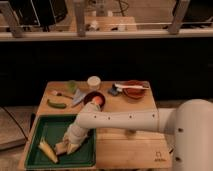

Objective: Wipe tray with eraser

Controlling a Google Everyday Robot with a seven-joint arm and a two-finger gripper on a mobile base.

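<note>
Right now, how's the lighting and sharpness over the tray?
Camera view: soft and blurry throughout; dim warm light, background nearly black. The tool sits low over the green tray, its edges smeared together with the yellow wedge; no glare.

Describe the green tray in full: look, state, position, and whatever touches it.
The tray is a large, flat, green rectangle with a low raised rim, plastic by its look. It lies level at the front left of the wooden table. A yellow wedge rests on its floor near the front left corner. The robot's arm reaches down into it, and the pincer sits low over the floor beside the wedge. The eraser cannot be made out there.
</note>
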